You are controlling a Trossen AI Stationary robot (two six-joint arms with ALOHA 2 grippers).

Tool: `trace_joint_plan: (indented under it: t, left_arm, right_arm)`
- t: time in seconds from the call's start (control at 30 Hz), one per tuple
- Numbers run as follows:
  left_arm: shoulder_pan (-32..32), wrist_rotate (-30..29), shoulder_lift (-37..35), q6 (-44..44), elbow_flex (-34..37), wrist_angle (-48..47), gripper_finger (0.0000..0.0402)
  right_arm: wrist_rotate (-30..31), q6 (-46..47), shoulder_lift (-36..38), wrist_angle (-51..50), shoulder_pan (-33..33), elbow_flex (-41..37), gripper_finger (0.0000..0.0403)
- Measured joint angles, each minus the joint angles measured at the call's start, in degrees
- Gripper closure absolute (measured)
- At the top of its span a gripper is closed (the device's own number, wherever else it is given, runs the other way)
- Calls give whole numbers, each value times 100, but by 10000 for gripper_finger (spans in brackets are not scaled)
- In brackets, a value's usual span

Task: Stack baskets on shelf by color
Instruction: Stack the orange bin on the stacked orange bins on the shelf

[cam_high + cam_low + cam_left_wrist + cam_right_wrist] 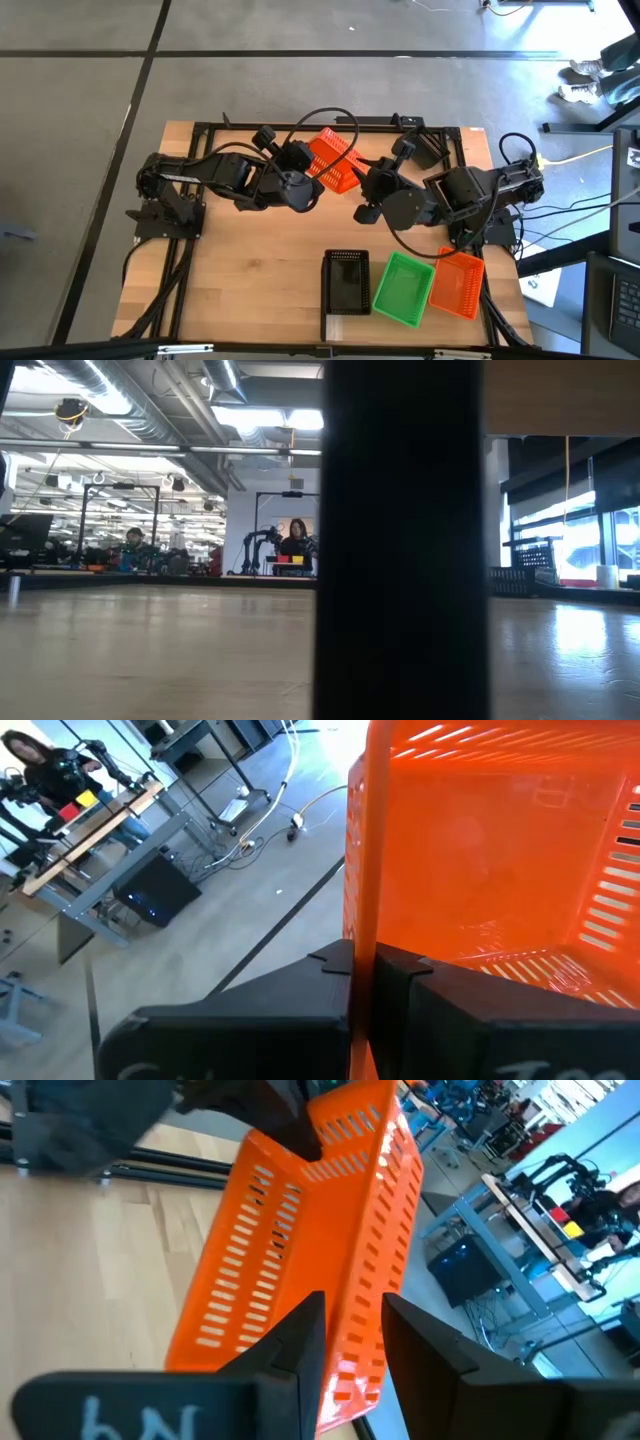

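The table (250, 270) is a black-framed plank top with both arms reaching over its far half. Near its front edge lies the shelf (345, 322), mostly covered: a black basket (347, 281) sits on it, a green basket (404, 289) tilts just to the right, and an orange basket (458, 283) rests beside that, touching it. Whether the green and orange ones lie on the shelf or on the table cannot be told from above.

A second orange basket, the lifted orange basket (333, 160), hangs between the two arms over the far middle of the table, tipped on edge. The left gripper (362, 960) has its fingers shut on one thin wall of it, the wall running straight between the pads. The right gripper (352, 1315) straddles the opposite rim with its fingers (290, 1342) spread to either side; contact cannot be made out, so this reads as an open hold around the rim rather than a clamp.

The basket looks light and thin-walled, with slotted plastic sides that would likely flex under a hard squeeze and slip if pinched near a corner. The stiffer top rim, mid-length on a long side, seems the safest place to grip, so that it hangs level for nesting into the orange basket at the front.
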State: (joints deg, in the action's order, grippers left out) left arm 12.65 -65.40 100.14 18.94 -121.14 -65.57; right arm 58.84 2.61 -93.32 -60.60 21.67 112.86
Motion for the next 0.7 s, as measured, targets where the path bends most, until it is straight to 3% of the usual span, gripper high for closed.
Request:
trace_joint_plan:
  t: [0.4,0.7]
  left_arm:
    - [249,36,0,-4,2,202,401]
    - [56,586,0,66,2,299,396]
  right_arm:
    - [-553,19,0,-14,-555,0,302]
    - [-684,127,9,-68,-692,0,395]
